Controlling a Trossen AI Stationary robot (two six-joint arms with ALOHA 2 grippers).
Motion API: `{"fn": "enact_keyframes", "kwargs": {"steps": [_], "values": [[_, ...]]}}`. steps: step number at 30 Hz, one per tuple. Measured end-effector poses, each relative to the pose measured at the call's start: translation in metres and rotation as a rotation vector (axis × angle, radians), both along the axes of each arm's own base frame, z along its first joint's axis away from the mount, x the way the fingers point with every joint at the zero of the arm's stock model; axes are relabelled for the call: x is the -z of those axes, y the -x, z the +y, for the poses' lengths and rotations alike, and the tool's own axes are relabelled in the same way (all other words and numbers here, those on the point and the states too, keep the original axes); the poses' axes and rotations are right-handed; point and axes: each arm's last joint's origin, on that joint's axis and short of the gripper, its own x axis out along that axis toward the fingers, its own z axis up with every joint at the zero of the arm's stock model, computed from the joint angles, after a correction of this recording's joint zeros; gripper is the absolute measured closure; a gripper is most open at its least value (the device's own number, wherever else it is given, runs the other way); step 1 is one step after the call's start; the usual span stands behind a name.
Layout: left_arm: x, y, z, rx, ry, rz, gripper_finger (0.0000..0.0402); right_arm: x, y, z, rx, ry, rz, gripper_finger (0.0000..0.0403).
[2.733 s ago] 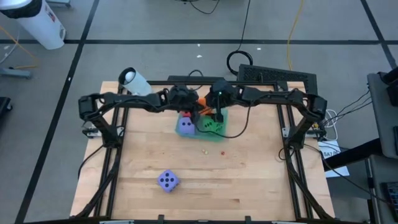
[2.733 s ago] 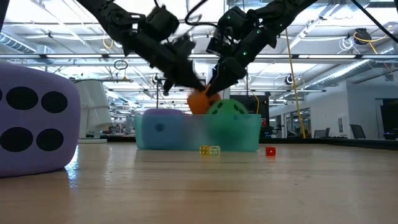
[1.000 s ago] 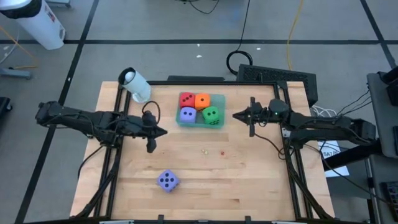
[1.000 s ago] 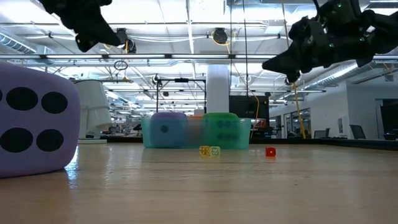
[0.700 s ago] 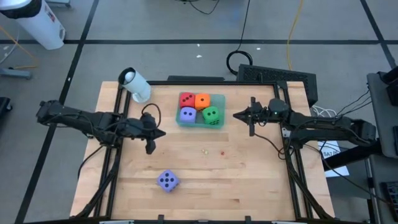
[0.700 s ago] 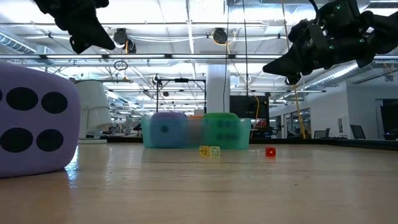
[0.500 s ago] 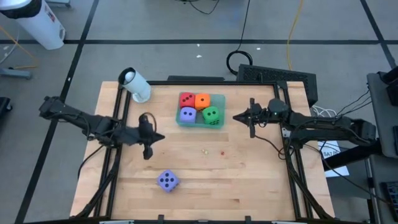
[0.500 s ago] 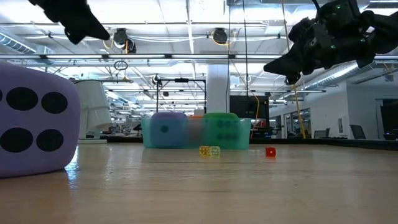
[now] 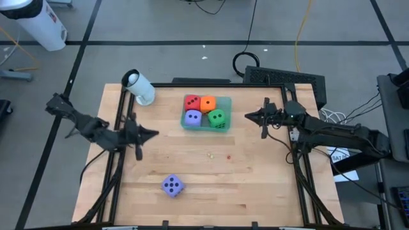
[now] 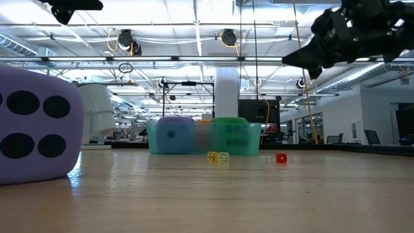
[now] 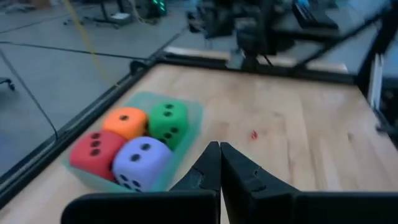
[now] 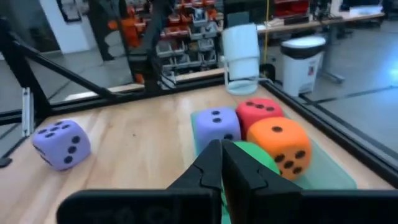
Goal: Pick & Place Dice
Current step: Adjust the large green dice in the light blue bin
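Observation:
Four dice, red (image 9: 192, 102), orange (image 9: 208, 103), lavender (image 9: 193, 117) and green (image 9: 217, 118), sit side by side in the teal tray (image 9: 225, 100) at the table's far middle. A second lavender die (image 9: 172, 185) rests on the wood near the front edge, showing large in the low view (image 10: 35, 126). My left gripper (image 9: 154, 133) hangs shut above the table's left part, left of the tray, holding nothing. My right gripper (image 9: 248, 115) hangs shut to the right of the tray, also holding nothing. Both wrist views show shut fingers (image 11: 219, 150) (image 12: 221, 147) pointing toward the tray.
A white cylinder (image 9: 138, 86) stands at the far left corner. Two tiny yellow dice (image 10: 218, 156) and a tiny red one (image 10: 281, 157) lie on the wood in front of the tray. Dark frame rails (image 9: 118, 160) run along both table sides. Bare wood lies between tray and loose die.
My left gripper has drawn back toward the table's left edge, rising a little and swinging its fingers round toward the tray. My right gripper has pulled back slightly toward the right edge. The left stays shut; the right has closed. The tray and its dice have moved back slightly; the loose die has not moved.

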Motion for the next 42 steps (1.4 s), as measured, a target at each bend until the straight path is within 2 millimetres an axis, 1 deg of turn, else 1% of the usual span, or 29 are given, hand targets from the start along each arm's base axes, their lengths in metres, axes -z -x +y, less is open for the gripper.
{"fn": "enact_keyframes", "kwargs": {"steps": [4,7,9,13,15,19,22,25,27,31,33,36,42], "values": [[-0.004,0.009,0.014,-0.073,0.062,-0.04,0.0399,0.007,0.0,-0.001,0.037,-0.022,0.063,0.0403],[-0.003,0.004,0.022,-0.175,0.12,-0.058,0.0399,0.016,-0.006,-0.004,0.048,-0.047,0.119,0.0403],[0.001,-0.002,0.026,-0.238,0.145,-0.029,0.04,0.023,-0.013,-0.007,0.048,-0.06,0.151,0.0403],[0.022,-0.022,0.037,-0.345,0.175,0.128,0.0398,0.034,-0.029,-0.014,0.046,-0.066,0.153,0.0403],[0.033,-0.031,0.044,-0.41,0.188,0.21,0.0398,0.038,-0.037,-0.018,0.044,-0.074,0.185,0.0403],[0.055,-0.048,0.063,-0.554,0.197,0.358,0.0399,0.034,-0.06,-0.027,0.038,-0.074,0.255,0.0403],[0.07,-0.06,0.077,-0.617,0.213,0.448,0.0397,0.033,-0.077,-0.035,0.037,-0.082,0.352,0.0403],[0.083,-0.069,0.09,-0.643,0.237,0.53,0.0399,0.03,-0.092,-0.044,0.04,-0.088,0.44,0.0403],[0.091,-0.074,0.099,-0.648,0.246,0.574,0.0398,0.031,-0.1,-0.049,0.075,-0.077,0.512,0.0403],[0.104,-0.08,0.113,-0.652,0.262,0.643,0.0397,0.036,-0.109,-0.059,0.129,-0.066,0.628,0.0403],[0.11,-0.081,0.119,-0.651,0.275,0.681,0.0399,0.038,-0.113,-0.063,0.139,-0.07,0.637,0.0403],[0.118,-0.087,0.129,-0.635,0.282,0.693,0.0396,0.043,-0.116,-0.067,0.142,-0.083,0.659,0.0403],[0.136,-0.098,0.146,-0.558,0.321,0.725,0.0399,0.051,-0.119,-0.067,0.08,-0.133,0.661,0.0403]]}}
